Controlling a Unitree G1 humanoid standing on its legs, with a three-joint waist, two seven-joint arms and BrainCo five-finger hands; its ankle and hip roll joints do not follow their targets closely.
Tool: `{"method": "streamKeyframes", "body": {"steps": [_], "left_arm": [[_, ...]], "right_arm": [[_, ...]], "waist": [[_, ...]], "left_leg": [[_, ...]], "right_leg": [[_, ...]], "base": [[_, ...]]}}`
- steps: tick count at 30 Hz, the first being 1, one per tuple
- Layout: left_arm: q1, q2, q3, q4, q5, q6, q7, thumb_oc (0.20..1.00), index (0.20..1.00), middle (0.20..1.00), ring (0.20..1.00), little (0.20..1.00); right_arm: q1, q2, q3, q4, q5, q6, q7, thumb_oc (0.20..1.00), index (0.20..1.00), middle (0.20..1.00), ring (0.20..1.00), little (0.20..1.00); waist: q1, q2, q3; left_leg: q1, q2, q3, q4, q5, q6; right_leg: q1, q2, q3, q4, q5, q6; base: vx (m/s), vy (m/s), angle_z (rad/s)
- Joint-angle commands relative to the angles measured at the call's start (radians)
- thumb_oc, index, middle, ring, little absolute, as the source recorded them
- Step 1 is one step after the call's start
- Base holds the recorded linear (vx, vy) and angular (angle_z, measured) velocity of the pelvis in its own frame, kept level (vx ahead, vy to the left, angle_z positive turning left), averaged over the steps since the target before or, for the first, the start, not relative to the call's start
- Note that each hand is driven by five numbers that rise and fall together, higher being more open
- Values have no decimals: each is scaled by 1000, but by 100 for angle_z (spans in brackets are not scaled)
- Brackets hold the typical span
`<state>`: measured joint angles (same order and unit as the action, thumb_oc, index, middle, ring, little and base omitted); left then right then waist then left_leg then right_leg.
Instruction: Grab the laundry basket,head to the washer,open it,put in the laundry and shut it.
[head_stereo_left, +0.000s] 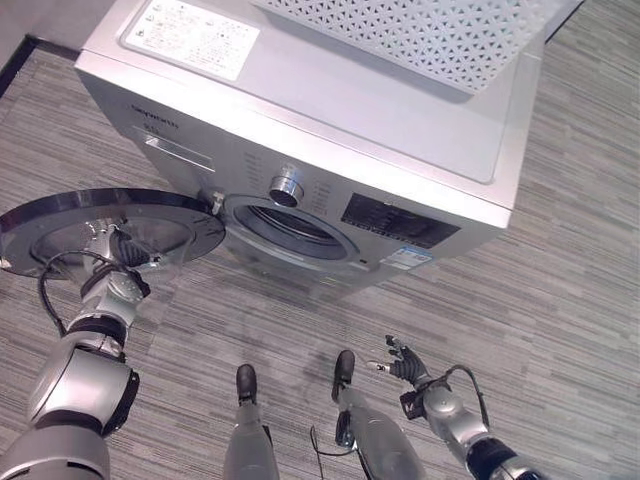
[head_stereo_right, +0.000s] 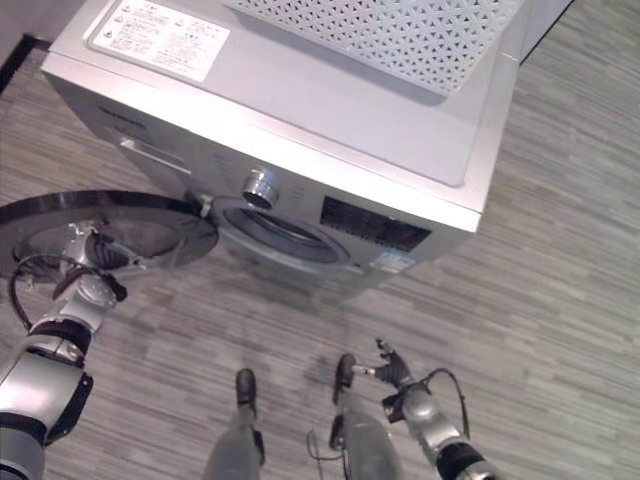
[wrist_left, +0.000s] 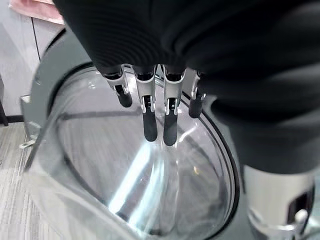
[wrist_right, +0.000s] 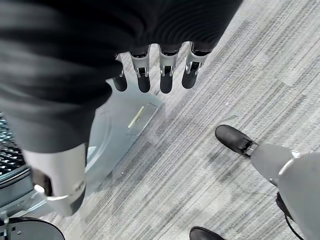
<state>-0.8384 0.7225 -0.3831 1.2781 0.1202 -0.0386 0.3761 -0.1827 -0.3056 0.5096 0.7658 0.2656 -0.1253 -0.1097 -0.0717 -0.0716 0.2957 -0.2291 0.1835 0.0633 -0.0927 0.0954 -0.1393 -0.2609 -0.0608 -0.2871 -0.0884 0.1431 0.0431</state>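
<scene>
The washer door (head_stereo_left: 110, 225) is big, hard and smooth, so the left hand (wrist_left: 150, 107) pushes it with straight fingers while the right hand (head_stereo_left: 405, 365) hangs open.

Laundry basket (head_stereo_left: 420, 35) on the washer (head_stereo_left: 330, 110) cut off by top edge, contents not visible; drum interior (head_stereo_left: 290, 228) too dark to tell; open door (head_stereo_left: 100, 225) clipped at left edge; control panel (head_stereo_left: 400, 222) markings too small to read.
</scene>
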Motion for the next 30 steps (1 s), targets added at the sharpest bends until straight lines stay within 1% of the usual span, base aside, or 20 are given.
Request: {"method": "streamKeyframes", "body": {"steps": [1,4,5,7,10,12,13,14,15,17,18,19,20,23,24,25,26,28,29,30], "left_arm": [[-34,51,2,87,-19,8,22,1000,1000,1000,1000,1000],[-10,42,11,67,-35,-4,19,1000,1000,1000,1000,1000],[44,6,49,23,-107,-29,9,1000,1000,1000,1000,1000],[127,-44,81,-47,-148,-46,3,1000,1000,1000,1000,1000],[341,-154,124,-226,-188,-70,-35,1000,1000,1000,1000,1000],[510,-227,119,-351,-156,-79,-72,1000,1000,1000,1000,1000],[581,-259,119,-390,-146,-83,-96,1000,1000,1000,1000,1000],[700,-309,126,-440,-166,-91,-150,1000,1000,1000,1000,1000],[701,-309,126,-440,-166,-91,-151,1000,1000,1000,1000,1000],[784,-370,137,-441,-229,-96,-186,1000,1000,1000,1000,1000],[837,-431,137,-397,-271,-91,-211,1000,1000,1000,1000,1000],[837,-432,136,-395,-271,-92,-211,1000,1000,1000,1000,1000],[866,-475,127,-328,-268,-82,-227,1000,1000,1000,1000,1000],[866,-496,131,-271,-258,-77,-223,1000,1000,1000,1000,1000],[865,-537,122,-176,-229,-69,-214,1000,1000,1000,1000,1000],[861,-546,112,-151,-198,-66,-214,1000,1000,1000,1000,1000],[854,-553,90,-139,-151,-63,-209,1000,1000,1000,1000,1000],[849,-549,52,-150,-97,-56,-209,1000,1000,1000,1000,1000],[849,-549,51,-151,-97,-56,-209,1000,1000,1000,1000,1000],[832,-541,27,-161,-57,-52,-214,1000,1000,1000,1000,1000]], "right_arm": [[21,19,-1,-14,40,-36,-10,1000,1000,1000,1000,1000],[24,20,-7,-1,38,-36,-10,1000,1000,1000,1000,1000],[28,20,-19,29,27,-30,-13,1000,1000,1000,1000,1000],[41,21,-48,57,30,-19,-18,1000,1000,1000,1000,1000],[84,17,-135,104,48,5,-18,1000,1000,1000,1000,1000],[113,3,-203,118,49,19,-12,1000,1000,1000,1000,1000],[126,-9,-244,123,58,27,-13,1000,1000,1000,1000,1000],[150,-23,-301,110,59,35,-11,1000,1000,1000,1000,1000],[151,-23,-301,110,59,35,-11,1000,1000,1000,1000,1000],[155,-34,-368,113,89,37,-18,1000,1000,1000,1000,1000],[160,-39,-434,83,126,27,-35,1000,1000,1000,1000,1000],[161,-40,-435,82,126,28,-36,1000,1000,1000,1000,1000],[162,-43,-480,54,154,18,-52,1000,1000,1000,1000,1000],[169,-47,-512,13,174,12,-66,1000,1000,1000,1000,1000],[186,-44,-576,-80,205,-15,-110,1000,1000,1000,1000,1000],[194,-45,-605,-128,212,-30,-132,1000,1000,1000,1000,1000],[197,-52,-642,-175,210,-41,-160,1000,1000,1000,1000,1000],[204,-71,-688,-256,188,-61,-200,1000,1000,1000,1000,1000],[205,-70,-689,-258,187,-60,-201,1000,1000,1000,1000,1000],[219,-97,-741,-344,150,-74,-234,1000,1000,1000,1000,1000]], "waist": [[6,-47,-23],[11,-40,-25],[18,-28,-29],[21,-17,-39],[33,8,-61],[36,22,-85],[38,30,-95],[38,41,-113],[37,40,-115],[36,52,-132],[31,60,-146],[32,61,-145],[24,63,-159],[21,62,-160],[11,58,-165],[3,58,-168],[-1,60,-168],[-10,69,-165],[-9,67,-168],[-21,73,-152]], "left_leg": [[52,11,27,5,-52,-18],[58,9,31,5,-55,-17],[70,2,36,5,-63,-13],[83,-8,39,5,-67,-8],[120,-23,48,5,-88,4],[151,-41,57,5,-106,16],[175,-48,63,5,-118,24],[212,-63,75,5,-136,37],[209,-64,75,5,-134,37],[241,-81,82,5,-147,54],[277,-99,88,5,-163,72],[280,-99,89,5,-164,72],[306,-118,94,11,-180,89],[320,-128,99,19,-191,98],[328,-148,96,48,-218,117],[333,-157,97,56,-228,125],[340,-167,97,64,-240,137],[356,-174,80,66,-251,153],[351,-176,81,65,-247,153],[363,-182,46,74,-254,175]], "right_leg": [[16,-78,74,1,-41,114],[22,-81,73,1,-42,115],[31,-86,74,1,-46,114],[40,-93,74,1,-46,115],[74,-106,75,1,-53,115],[98,-117,80,1,-56,117],[117,-120,83,1,-60,118],[141,-125,93,1,-64,119],[138,-127,93,1,-62,119],[158,-134,105,5,-62,122],[175,-146,122,18,-63,126],[177,-146,123,18,-63,126],[184,-158,138,41,-67,131],[190,-167,147,55,-71,135],[187,-186,156,87,-75,146],[180,-194,161,110,-77,153],[166,-205,168,154,-86,159],[147,-203,180,249,-116,160],[141,-204,181,248,-113,159],[101,-183,217,390,-122,154]], "base": [[12,31,2],[16,22,1],[33,45,2],[44,74,2],[79,96,1],[124,126,-3],[189,174,-16],[143,127,-27],[141,135,-35],[116,140,-26],[108,138,-17],[144,177,-29],[66,85,-32],[58,102,-23],[47,138,-16],[47,204,-4],[22,162,-3],[23,124,-10],[24,131,1],[3,81,9]]}}
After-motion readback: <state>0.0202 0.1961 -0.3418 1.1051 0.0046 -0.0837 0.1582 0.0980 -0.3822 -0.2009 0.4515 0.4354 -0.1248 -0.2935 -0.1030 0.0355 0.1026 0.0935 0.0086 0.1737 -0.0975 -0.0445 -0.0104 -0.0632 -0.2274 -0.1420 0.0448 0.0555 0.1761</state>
